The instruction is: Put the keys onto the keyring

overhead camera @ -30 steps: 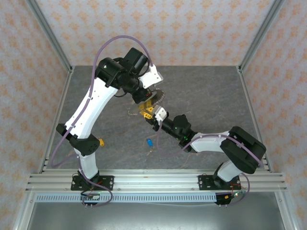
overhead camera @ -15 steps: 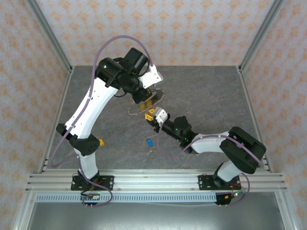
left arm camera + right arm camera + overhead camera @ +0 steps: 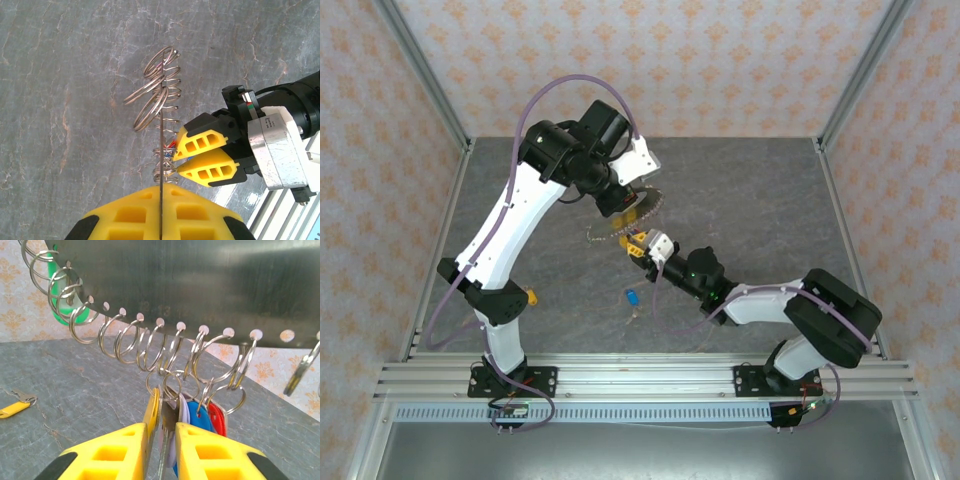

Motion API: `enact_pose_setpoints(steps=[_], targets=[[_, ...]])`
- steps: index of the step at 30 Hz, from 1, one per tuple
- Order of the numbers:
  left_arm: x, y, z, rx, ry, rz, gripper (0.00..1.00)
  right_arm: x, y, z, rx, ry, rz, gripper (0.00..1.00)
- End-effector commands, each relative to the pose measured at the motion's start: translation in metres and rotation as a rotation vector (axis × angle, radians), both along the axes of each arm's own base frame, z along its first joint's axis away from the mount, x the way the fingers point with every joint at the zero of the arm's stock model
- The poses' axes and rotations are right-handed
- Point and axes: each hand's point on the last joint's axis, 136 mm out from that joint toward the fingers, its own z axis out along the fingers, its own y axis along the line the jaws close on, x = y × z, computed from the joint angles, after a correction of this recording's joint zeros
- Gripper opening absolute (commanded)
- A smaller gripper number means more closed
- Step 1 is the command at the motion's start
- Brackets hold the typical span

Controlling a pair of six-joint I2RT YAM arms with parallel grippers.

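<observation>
The keyring (image 3: 200, 285) is a thin dark metal plate with holes along its rim, and several split rings hang from them. My left gripper (image 3: 161, 187) is shut on it, holding it edge-on above the table; it shows as the keyring (image 3: 642, 205) in the top view. Keys with yellow, white, blue (image 3: 200, 417) and red (image 3: 217, 420) heads hang from the rings. My right gripper (image 3: 162, 426) is shut on the yellow-headed key (image 3: 152, 407) and a silvery key blade beside it. A green tag (image 3: 62, 315) hangs further along the rim.
A blue-headed key (image 3: 632, 295) lies loose on the grey table in front of the grippers. A yellow-tagged key (image 3: 12, 409) lies flat on the table to the left. The right gripper (image 3: 176, 157) sits tight against the rings just below the plate.
My right gripper has crept slightly right and towards the near edge, its forearm swinging round with it. The left arm and the keyring have stayed put.
</observation>
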Motion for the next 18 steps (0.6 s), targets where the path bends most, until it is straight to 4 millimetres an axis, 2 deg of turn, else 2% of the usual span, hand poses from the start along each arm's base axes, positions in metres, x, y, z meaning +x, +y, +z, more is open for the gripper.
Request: enact_pose_setpoints(steps=[1,12,18], targets=[[-0.013,0.010,0.018,0.004,-0.051,-0.021,0.00,-0.010,-0.001,0.019,0.048,-0.046,0.033,0.21],[-0.016,0.009,0.018,0.001,-0.051,-0.037,0.00,-0.033,-0.003,0.028,0.046,-0.066,0.126,0.20],[-0.020,0.005,0.018,-0.015,-0.037,-0.068,0.00,-0.029,0.002,0.042,0.064,-0.114,0.122,0.19]])
